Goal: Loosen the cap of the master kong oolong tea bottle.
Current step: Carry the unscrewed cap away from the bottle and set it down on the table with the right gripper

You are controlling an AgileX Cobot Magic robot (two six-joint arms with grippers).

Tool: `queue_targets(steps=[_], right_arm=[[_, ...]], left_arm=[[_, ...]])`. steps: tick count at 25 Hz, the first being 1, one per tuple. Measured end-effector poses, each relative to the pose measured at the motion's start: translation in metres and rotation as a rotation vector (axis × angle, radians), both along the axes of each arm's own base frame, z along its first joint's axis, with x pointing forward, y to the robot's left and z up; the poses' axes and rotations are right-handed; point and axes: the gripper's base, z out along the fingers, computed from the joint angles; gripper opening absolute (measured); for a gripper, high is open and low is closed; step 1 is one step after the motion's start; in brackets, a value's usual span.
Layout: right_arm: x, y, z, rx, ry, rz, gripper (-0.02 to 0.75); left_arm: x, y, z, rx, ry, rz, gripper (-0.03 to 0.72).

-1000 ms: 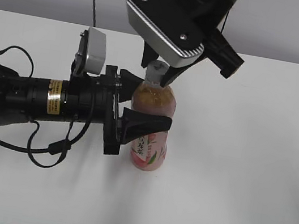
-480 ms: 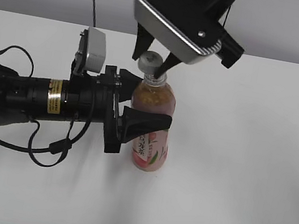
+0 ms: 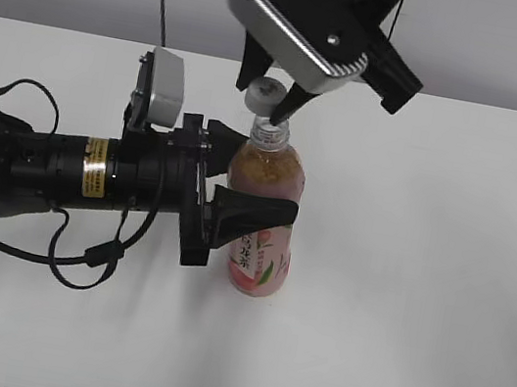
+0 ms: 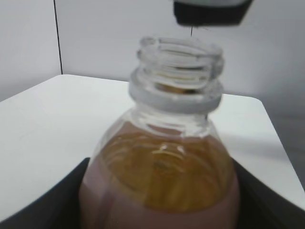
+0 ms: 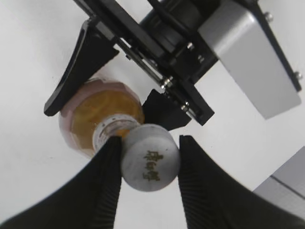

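The master kong oolong tea bottle [image 3: 264, 209] stands upright on the white table, amber tea inside and a pink label low down. My left gripper [image 3: 246, 177] is shut on its body from the left. Its threaded neck [image 4: 180, 62] is open and bare in the left wrist view; it also shows in the right wrist view [image 5: 97, 114]. My right gripper [image 3: 272, 101] is shut on the white cap [image 3: 262, 92] and holds it just above and left of the neck. In the right wrist view the cap [image 5: 150, 157] sits between the black fingers [image 5: 148, 164].
The left arm [image 3: 54, 169] with its cables lies across the table's left side. The right arm's wrist housing [image 3: 307, 23] hangs over the bottle. The white table [image 3: 423, 281] spreads to the right and front.
My right gripper has risen with the cap and shifted slightly left. The cap has come off the neck, which now stands bare. The left gripper and bottle have not moved.
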Motion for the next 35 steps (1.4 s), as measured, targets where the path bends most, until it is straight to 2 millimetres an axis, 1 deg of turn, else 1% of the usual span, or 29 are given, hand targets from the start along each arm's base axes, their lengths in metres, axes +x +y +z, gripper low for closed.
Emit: queue_targets(steps=[4,8,10,14,16,21,24,28,31,35], right_arm=[[0.013,-0.021,0.008,0.056,0.040,-0.128,0.279],[0.029,-0.051,0.018,0.125,0.092,-0.313,0.279],[0.039,-0.066,0.018,0.144,0.124,-0.425,0.279],[0.052,-0.092,0.018,0.172,0.184,-0.635,0.279],[0.060,-0.103,0.014,0.162,0.207,-0.739,0.279],[0.079,-0.119,-0.015,0.056,0.243,-1.007,0.279],[0.089,-0.122,-0.036,-0.001,0.264,-1.134,0.279],[0.099,-0.125,-0.061,-0.035,0.325,-1.228,0.279],[0.102,-0.133,-0.080,-0.071,0.371,-1.271,0.279],[0.105,-0.147,-0.099,-0.107,0.427,-1.357,0.279]], left_arm=[[0.000,0.000,0.000,0.000,0.000,0.000,0.464],[0.000,0.000,0.000,0.000,0.000,0.000,0.464],[0.000,0.000,0.000,0.000,0.000,0.000,0.464],[0.000,0.000,0.000,0.000,0.000,0.000,0.464],[0.000,0.000,0.000,0.000,0.000,0.000,0.464],[0.000,0.000,0.000,0.000,0.000,0.001,0.464],[0.000,0.000,0.000,-0.001,0.000,0.002,0.464],[0.001,0.000,0.000,-0.004,0.003,0.012,0.464],[0.001,0.000,0.000,-0.005,0.006,0.016,0.464],[0.002,0.000,0.000,-0.006,0.008,0.025,0.464]])
